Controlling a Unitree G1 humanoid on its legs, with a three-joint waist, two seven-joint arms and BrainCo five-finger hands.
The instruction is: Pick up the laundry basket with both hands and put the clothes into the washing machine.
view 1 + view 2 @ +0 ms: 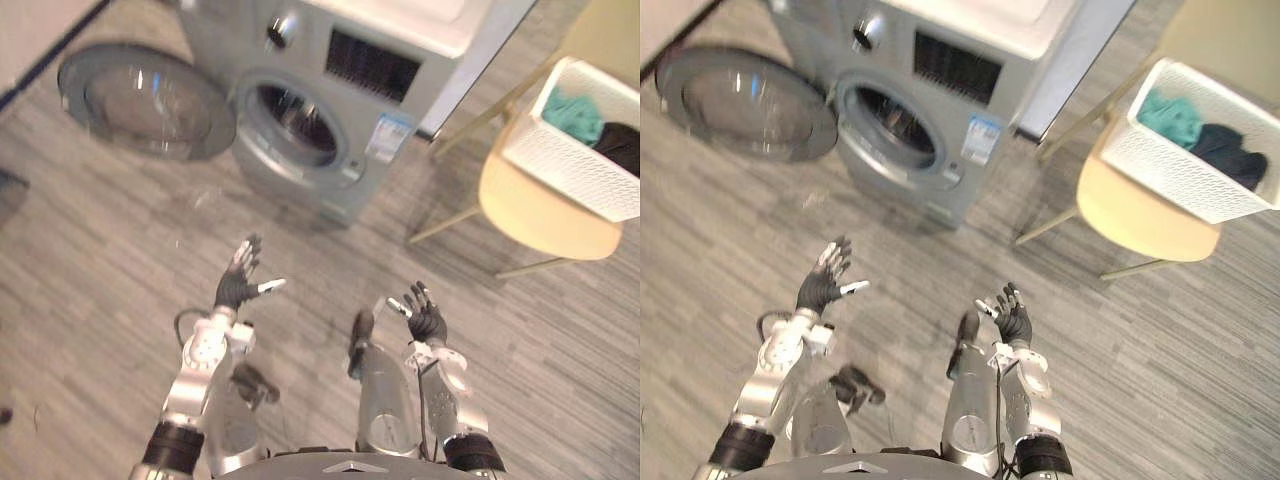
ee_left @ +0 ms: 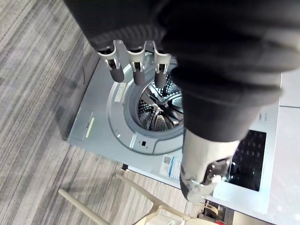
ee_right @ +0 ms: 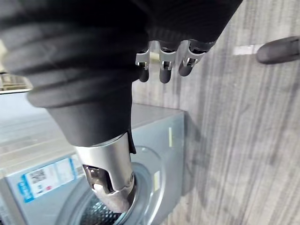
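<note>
A white laundry basket point(image 1: 578, 165) with teal and dark clothes point(image 1: 1185, 125) stands on a pale wooden chair point(image 1: 545, 215) at the right. The grey washing machine point(image 1: 330, 100) stands ahead at the top, its round door point(image 1: 140, 100) swung wide to the left and the drum point(image 2: 157, 110) showing. My left hand point(image 1: 240, 280) and right hand point(image 1: 425, 318) are raised low in the middle, palms down, fingers straight and holding nothing. Both hands are well short of the basket and the machine.
Grey wood-look floor point(image 1: 100, 260) lies between me and the machine. The chair's legs point(image 1: 450, 225) reach out toward the machine's right corner. A pale wall edge point(image 1: 30, 30) shows at the top left.
</note>
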